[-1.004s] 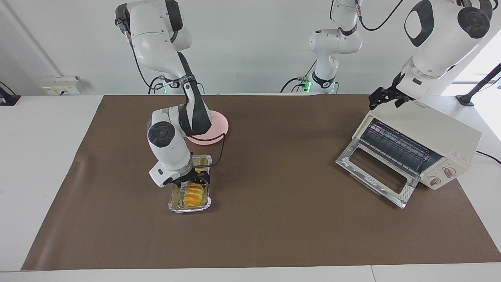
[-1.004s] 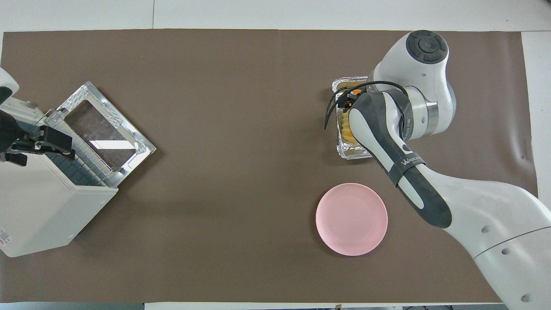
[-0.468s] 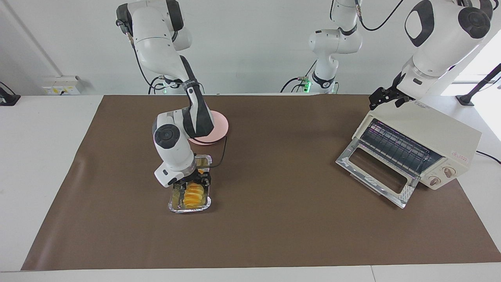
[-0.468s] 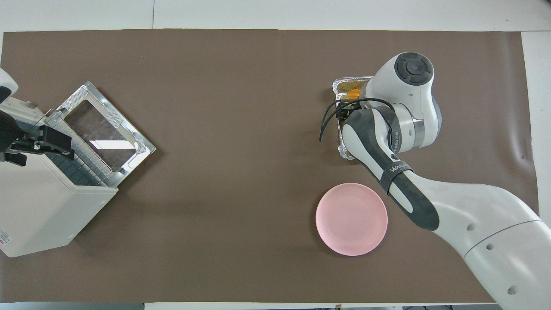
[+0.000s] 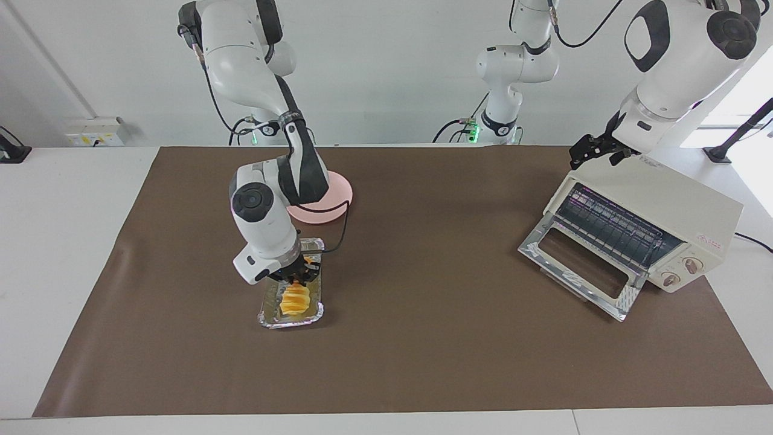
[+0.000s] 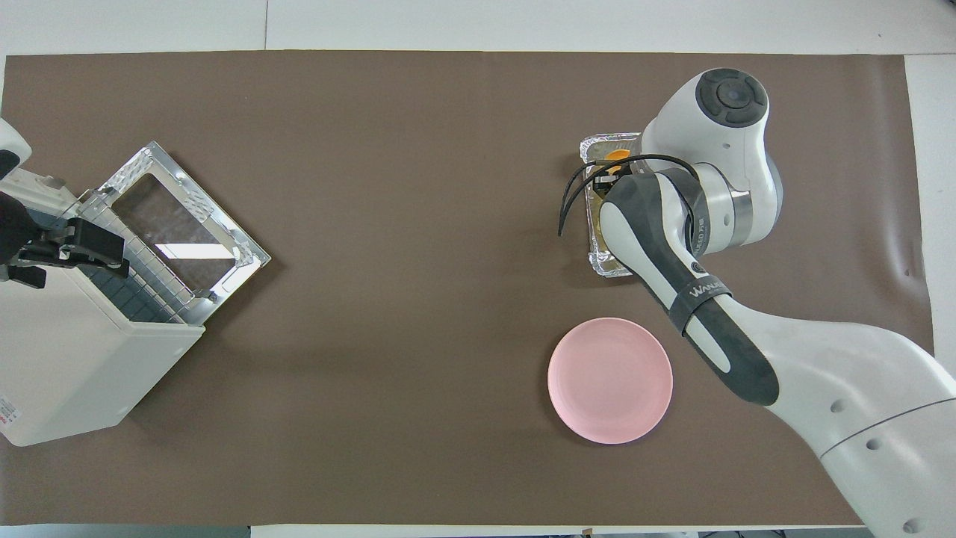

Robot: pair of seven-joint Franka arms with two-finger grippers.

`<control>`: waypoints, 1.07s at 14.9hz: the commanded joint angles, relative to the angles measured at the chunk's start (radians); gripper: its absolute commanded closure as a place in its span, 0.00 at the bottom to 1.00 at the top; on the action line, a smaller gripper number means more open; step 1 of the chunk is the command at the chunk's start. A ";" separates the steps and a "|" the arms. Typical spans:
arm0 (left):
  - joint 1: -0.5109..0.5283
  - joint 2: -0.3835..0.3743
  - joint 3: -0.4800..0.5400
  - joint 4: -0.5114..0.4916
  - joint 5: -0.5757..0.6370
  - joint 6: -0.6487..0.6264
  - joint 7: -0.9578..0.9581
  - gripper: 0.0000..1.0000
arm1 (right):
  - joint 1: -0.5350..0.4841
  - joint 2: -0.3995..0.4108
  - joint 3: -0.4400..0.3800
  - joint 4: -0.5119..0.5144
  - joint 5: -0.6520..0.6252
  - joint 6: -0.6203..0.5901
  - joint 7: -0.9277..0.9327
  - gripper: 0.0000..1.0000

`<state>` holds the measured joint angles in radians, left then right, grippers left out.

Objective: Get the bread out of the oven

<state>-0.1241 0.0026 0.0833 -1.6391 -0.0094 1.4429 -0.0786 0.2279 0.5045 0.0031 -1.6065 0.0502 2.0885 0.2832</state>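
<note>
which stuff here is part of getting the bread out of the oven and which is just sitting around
In the job:
- bread, gripped by the right claw and tilted up over the foil tray
- oven, door down, rack bare
- left claw, over the oven's top edge

Just lying about:
- pink plate, nearer the robots than the tray
- brown mat
</note>
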 commanded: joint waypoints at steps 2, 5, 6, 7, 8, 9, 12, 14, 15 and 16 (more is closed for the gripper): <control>0.000 -0.012 0.004 -0.001 -0.004 0.005 -0.001 0.00 | -0.007 -0.014 0.006 0.031 -0.010 -0.070 0.011 1.00; 0.000 -0.010 0.004 0.001 -0.004 0.007 -0.001 0.00 | -0.007 -0.075 0.006 0.040 -0.010 -0.163 0.011 1.00; 0.000 -0.010 0.004 -0.001 -0.004 0.007 -0.001 0.00 | -0.006 -0.105 0.006 0.040 -0.010 -0.207 0.011 1.00; 0.000 -0.010 0.004 0.001 -0.004 0.007 -0.001 0.00 | -0.007 -0.133 0.006 0.040 -0.012 -0.237 0.011 1.00; 0.000 -0.010 0.004 -0.001 -0.004 0.007 -0.001 0.00 | -0.006 -0.168 0.006 0.033 -0.012 -0.269 0.013 1.00; 0.000 -0.010 0.004 -0.001 -0.004 0.005 -0.001 0.00 | -0.006 -0.202 0.008 0.030 -0.010 -0.307 0.016 1.00; 0.000 -0.012 0.004 0.001 -0.004 0.007 -0.001 0.00 | 0.028 -0.321 0.017 -0.045 -0.010 -0.409 0.086 1.00; 0.000 -0.012 0.004 -0.001 -0.004 0.007 -0.001 0.00 | 0.073 -0.416 0.017 -0.155 -0.009 -0.394 0.134 1.00; 0.000 -0.010 0.004 -0.001 -0.004 0.007 -0.001 0.00 | 0.109 -0.481 0.017 -0.244 -0.009 -0.363 0.146 1.00; 0.000 -0.010 0.004 -0.001 -0.004 0.007 -0.001 0.00 | 0.134 -0.532 0.017 -0.318 -0.009 -0.331 0.148 1.00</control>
<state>-0.1241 0.0021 0.0833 -1.6388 -0.0094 1.4430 -0.0787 0.3157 0.1204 0.0175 -1.7109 0.0510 1.6747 0.4018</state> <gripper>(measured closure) 0.000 0.863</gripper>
